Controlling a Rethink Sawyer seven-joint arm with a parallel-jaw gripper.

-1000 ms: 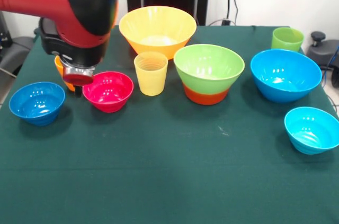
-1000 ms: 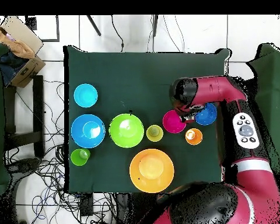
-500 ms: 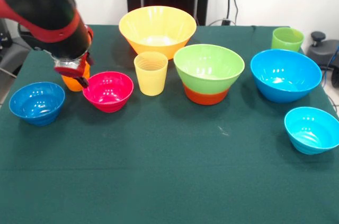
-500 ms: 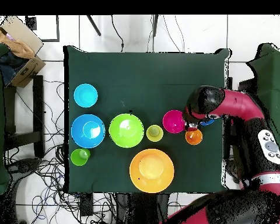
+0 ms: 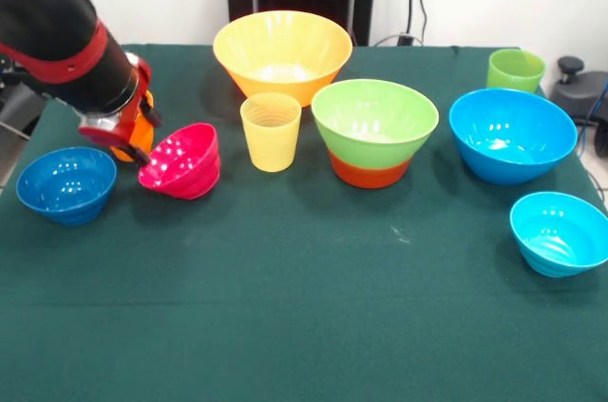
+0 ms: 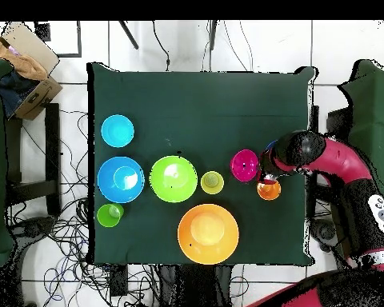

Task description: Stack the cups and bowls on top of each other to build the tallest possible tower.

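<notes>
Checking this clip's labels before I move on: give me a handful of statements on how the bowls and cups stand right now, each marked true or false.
1. The magenta bowl stands level on the table. False: it is tipped on its side edge.
2. The light green bowl sits in the orange-red bowl. True.
3. The pale yellow cup is stacked inside the light green bowl. False: it stands alone on the cloth.
4. The light green cup stands near a table corner. True.
</notes>
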